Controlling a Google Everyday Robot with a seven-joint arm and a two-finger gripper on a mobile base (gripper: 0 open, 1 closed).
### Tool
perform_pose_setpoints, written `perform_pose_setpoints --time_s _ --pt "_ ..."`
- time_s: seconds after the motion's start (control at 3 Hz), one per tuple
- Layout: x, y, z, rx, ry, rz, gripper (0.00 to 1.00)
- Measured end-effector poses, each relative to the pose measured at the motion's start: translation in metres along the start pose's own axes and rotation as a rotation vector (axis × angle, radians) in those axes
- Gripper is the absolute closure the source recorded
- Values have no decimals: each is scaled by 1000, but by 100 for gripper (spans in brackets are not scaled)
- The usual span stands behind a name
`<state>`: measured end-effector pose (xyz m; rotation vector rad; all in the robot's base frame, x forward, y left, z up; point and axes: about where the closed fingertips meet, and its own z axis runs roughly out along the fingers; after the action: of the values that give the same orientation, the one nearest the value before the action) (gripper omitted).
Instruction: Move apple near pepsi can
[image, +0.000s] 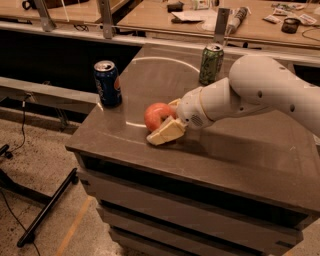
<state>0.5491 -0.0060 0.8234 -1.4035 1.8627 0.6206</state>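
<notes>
In the camera view, the apple sits on the dark surface, toward its front left part and low enough to seem resting on it. It is held inside the pincer. One pale finger lies along the apple's near side, its tip down on the surface, and the other finger shows as a small pale edge behind the fruit. The jaws are closed against the apple from front and back, so the pincer is gripping it. The apple's left side bulges out past the fingers and is uncovered.

The pepsi can stands upright to the left of the apple and farther back, close to the surface's left edge. It is near the apple but not touching, with a strip of bare surface between them.

The white arm enters from the right edge. It slopes down and leftward across the surface, narrowing from a broad rounded segment to a wrist just right of the apple.

There is one apple, one arm and one pincer. There are two cans: the blue pepsi can and a green can, upright near the back edge, well apart from the apple and behind the arm's wrist. A thin white circle line curves over the surface between the two cans. A cluttered workbench runs behind.
</notes>
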Motion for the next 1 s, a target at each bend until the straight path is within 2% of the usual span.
perform_pose_setpoints --time_s 0.33,0.67,1.0 --pt "0 0 0 0 0 0 100" --pt "-10 -1 -1 10 12 -29 84" --pt "-22 -2 -3 14 20 -55 61"
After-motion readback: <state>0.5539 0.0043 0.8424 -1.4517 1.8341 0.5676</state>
